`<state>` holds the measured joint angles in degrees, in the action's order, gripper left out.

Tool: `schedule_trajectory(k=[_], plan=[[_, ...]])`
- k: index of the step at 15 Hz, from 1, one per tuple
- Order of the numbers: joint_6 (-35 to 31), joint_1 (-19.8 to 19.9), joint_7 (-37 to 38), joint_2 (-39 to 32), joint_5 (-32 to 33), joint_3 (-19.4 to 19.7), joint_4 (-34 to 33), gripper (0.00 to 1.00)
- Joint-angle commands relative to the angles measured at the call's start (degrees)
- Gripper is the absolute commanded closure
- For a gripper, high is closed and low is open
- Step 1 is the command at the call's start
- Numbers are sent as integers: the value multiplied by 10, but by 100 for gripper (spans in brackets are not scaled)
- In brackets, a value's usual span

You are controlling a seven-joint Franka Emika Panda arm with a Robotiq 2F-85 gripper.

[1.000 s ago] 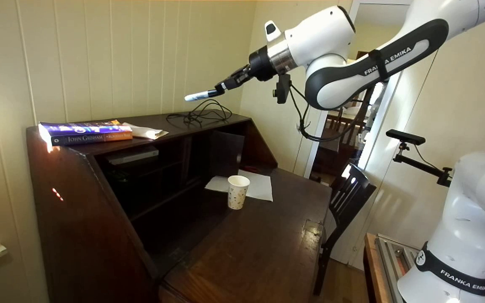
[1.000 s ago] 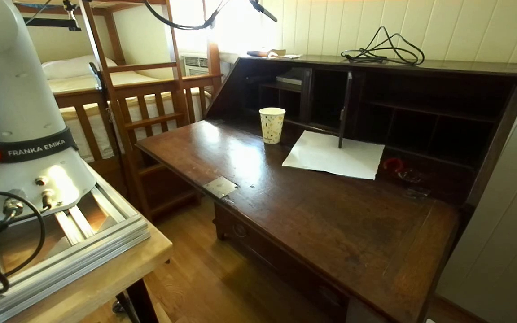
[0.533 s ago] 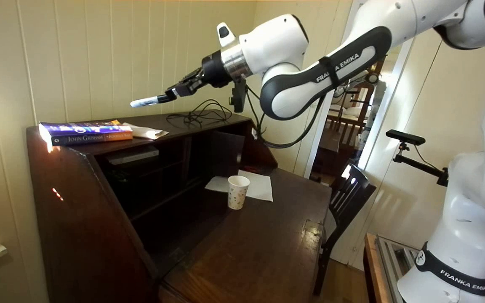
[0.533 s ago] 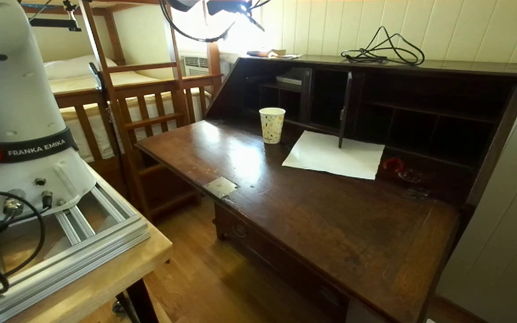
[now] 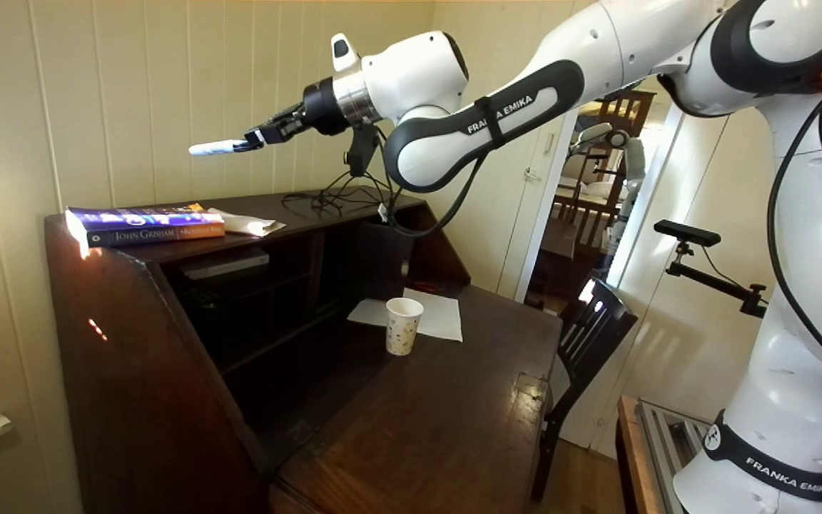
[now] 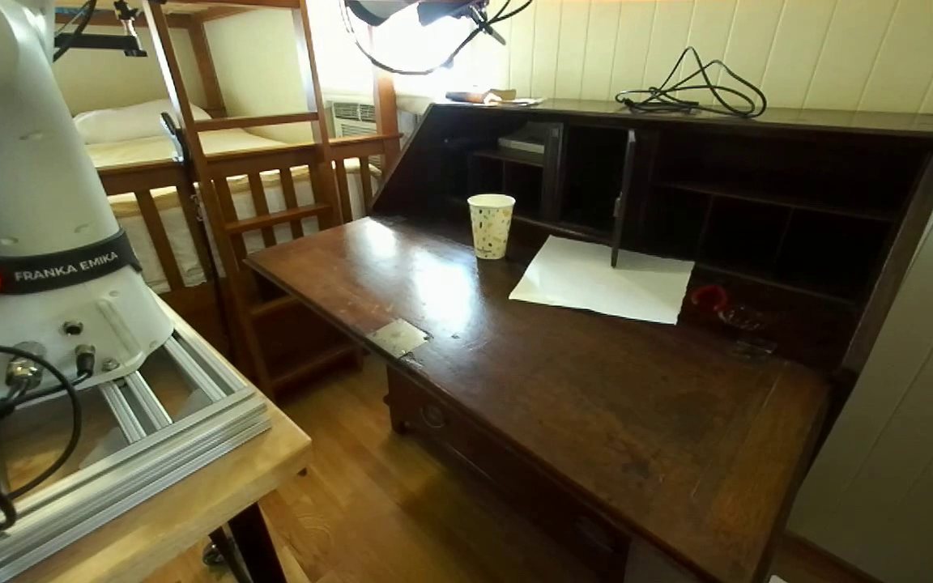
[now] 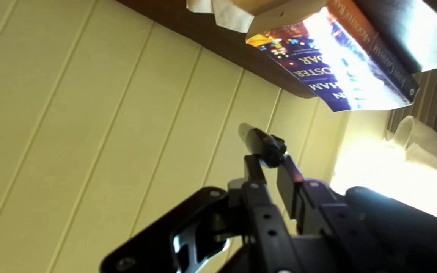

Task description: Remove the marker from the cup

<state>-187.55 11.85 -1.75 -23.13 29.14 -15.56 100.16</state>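
We see a slim marker (image 5: 212,148), pale-barrelled with a dark end, jutting into midair. Our gripper (image 7: 272,167) pinches that dark end, jaws almost together. Well below, the speckled paper cup (image 5: 401,332) stands upright on the secretary desk (image 5: 432,428).
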Motion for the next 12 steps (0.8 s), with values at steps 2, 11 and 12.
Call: schedule_trajectory(k=[2, 11, 12], plan=[[49, 62, -60, -111, 3, -99, -139, 96], [264, 102, -141, -210, -34, -208, -270, 96], [280, 101, -135, -212, -36, -206, -278, 96]])
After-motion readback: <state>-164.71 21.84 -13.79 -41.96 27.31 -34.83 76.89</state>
